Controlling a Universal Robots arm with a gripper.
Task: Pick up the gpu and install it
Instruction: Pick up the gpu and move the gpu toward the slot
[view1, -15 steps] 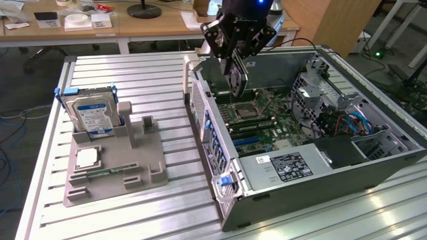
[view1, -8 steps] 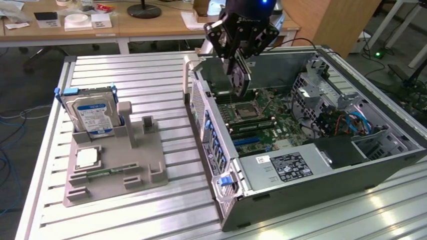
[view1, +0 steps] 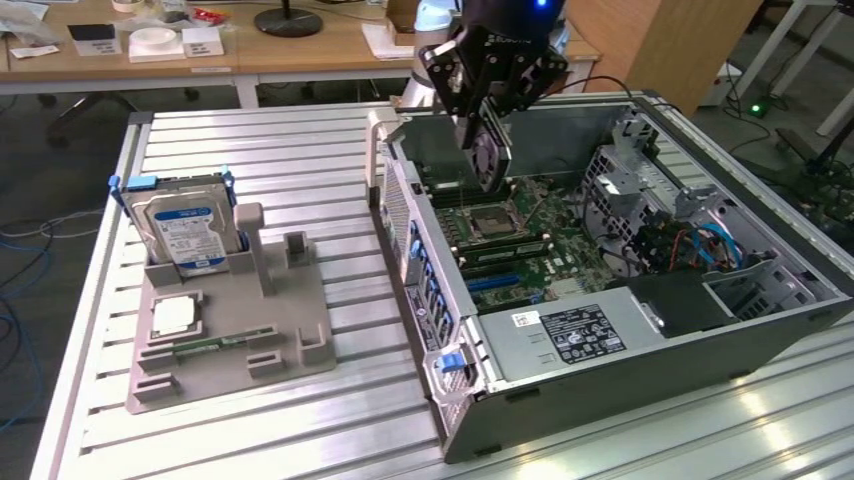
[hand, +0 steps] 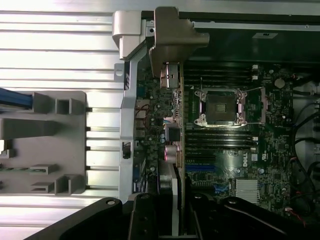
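Observation:
The gpu (view1: 490, 155) hangs on edge, a thin dark card, above the open computer case (view1: 400, 215) and over the far part of the motherboard (view1: 534, 255). My gripper (view1: 485, 112) is shut on the card's upper part. In the wrist view the gpu (hand: 172, 150) runs edge-on away from my gripper (hand: 172, 222), its metal bracket (hand: 172, 35) at the far end near the case's rear wall. The card sits beside the processor socket (hand: 220, 107), over the motherboard (hand: 240, 150). Whether it touches a slot I cannot tell.
On the exterior view's left, a grey fixture tray (view1: 267, 330) holds an upright silver hard drive (view1: 187, 225), a small white-topped chip (view1: 174, 315) and a narrow green memory stick (view1: 207, 347). Cables and drive cages (view1: 694, 240) crowd the case's right side. A desk (view1: 240, 55) stands behind.

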